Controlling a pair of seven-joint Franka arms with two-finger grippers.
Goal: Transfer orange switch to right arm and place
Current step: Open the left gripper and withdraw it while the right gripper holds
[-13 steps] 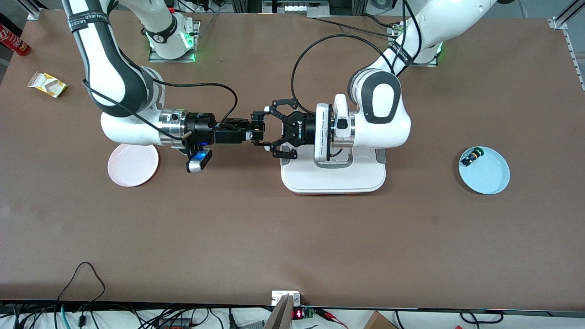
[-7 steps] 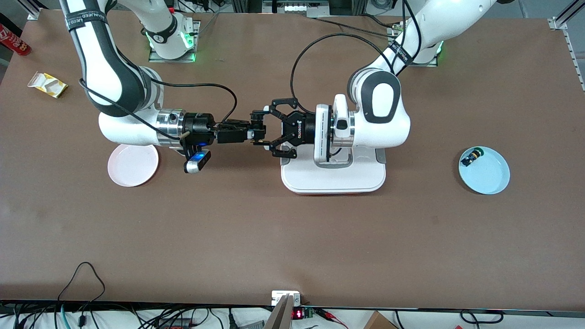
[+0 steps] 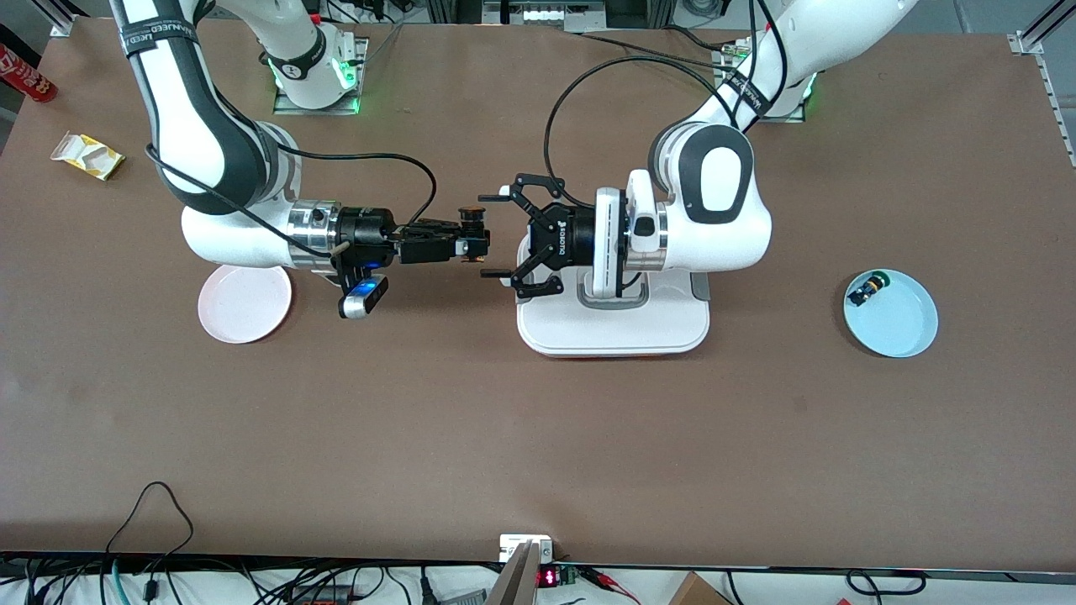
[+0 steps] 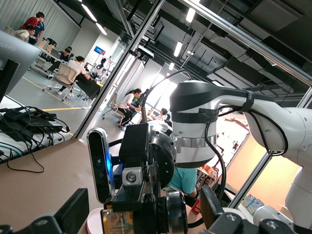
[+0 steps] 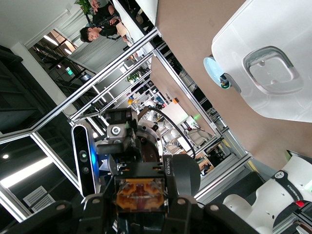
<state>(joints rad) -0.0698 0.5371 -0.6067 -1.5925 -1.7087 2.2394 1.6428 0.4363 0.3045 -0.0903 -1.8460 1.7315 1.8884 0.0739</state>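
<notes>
The orange switch (image 3: pixel 472 220) is held in my right gripper (image 3: pixel 476 242), which is shut on it above the middle of the table. In the right wrist view its tan-orange body (image 5: pixel 141 194) sits between the right gripper's fingers (image 5: pixel 141 207). My left gripper (image 3: pixel 498 237) is open and empty, a short gap from the switch, facing it. In the left wrist view the switch (image 4: pixel 119 222) shows in front of the open left gripper (image 4: pixel 141 217), whose fingers (image 4: pixel 73 212) stand wide on both sides.
A white tray (image 3: pixel 614 336) lies under the left wrist. A pink plate (image 3: pixel 244 307) lies under the right arm's forearm. A light-blue plate (image 3: pixel 904 332) toward the left arm's end holds a green-capped switch (image 3: pixel 866 290). A yellow packet (image 3: pixel 87 156) and a red can (image 3: pixel 25 76) lie at the right arm's end.
The left gripper has opened, let go of the switch and drawn back toward its own end. The right gripper stays shut on the switch and has barely moved.
</notes>
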